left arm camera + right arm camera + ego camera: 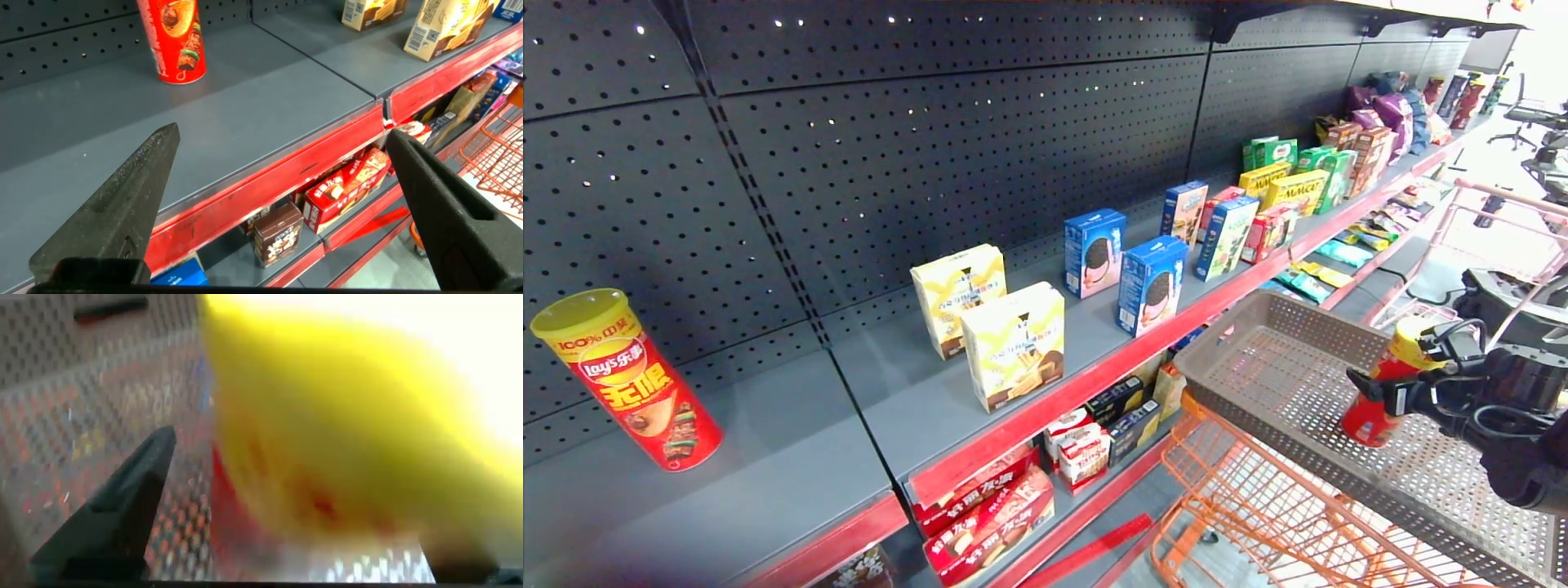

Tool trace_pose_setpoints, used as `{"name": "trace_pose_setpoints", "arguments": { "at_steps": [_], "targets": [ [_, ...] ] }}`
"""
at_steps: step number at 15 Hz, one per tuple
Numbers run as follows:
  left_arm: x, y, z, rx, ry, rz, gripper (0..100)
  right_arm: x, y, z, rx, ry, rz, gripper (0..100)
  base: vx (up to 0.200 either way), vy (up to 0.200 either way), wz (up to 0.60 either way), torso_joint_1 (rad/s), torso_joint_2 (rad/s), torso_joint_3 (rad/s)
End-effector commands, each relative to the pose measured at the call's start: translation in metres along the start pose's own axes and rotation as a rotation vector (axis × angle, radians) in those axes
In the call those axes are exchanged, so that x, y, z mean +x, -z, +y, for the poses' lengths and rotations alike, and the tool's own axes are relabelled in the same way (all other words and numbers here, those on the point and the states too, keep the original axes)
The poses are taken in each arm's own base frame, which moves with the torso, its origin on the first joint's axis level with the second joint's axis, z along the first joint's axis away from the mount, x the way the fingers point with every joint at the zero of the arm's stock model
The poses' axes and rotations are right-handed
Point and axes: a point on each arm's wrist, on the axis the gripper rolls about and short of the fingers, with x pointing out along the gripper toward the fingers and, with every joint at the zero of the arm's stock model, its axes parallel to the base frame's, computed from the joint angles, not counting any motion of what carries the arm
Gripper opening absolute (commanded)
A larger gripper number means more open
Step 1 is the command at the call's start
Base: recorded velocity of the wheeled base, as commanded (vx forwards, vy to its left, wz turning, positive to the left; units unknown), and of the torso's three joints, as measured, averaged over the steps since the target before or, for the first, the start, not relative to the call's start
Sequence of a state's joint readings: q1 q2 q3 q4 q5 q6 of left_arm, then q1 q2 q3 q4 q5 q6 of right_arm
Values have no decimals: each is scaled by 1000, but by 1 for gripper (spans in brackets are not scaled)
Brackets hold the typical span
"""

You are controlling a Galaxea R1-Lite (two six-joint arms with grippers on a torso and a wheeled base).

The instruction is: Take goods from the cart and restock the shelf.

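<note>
In the perforated basket (1235, 341) atop the orange cart (1258, 506), at the right: one red chip can (1372, 418) with a yellow lid, standing on end, long axis roughly upright. Straddled by the right gripper (1392, 384), spread wide with a finger to either side, seemingly not yet pressing it. Nearer arm by far, so probably next: close on the can's middle, lift clear of the basket wall, carry left to the shelf (768, 457). Standing on that shelf at the far left, a shelved chip can (633, 384) of the same kind. Hovering just in front of that stretch of shelf, the left gripper (282, 135), wide open, holding nothing.
</note>
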State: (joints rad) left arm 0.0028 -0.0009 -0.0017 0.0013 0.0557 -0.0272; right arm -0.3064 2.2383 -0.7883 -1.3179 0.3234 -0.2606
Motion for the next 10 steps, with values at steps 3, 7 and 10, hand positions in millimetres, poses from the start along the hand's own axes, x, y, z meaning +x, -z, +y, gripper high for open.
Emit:
{"name": "trace_pose_setpoints", "arguments": {
  "at_steps": [3,7,10],
  "targets": [
    [0,0,0,-2,-1,0,100,15,9,5,-1,-18,3,0,0,0,0,0,0,0],
    [0,0,0,0,-1,1,100,14,0,7,-11,14,-20,0,0,0,0,0,0,0],
    [0,0,0,0,-1,1,100,4,-13,5,-14,43,-36,0,0,0,0,0,0,0]
  ]
}}
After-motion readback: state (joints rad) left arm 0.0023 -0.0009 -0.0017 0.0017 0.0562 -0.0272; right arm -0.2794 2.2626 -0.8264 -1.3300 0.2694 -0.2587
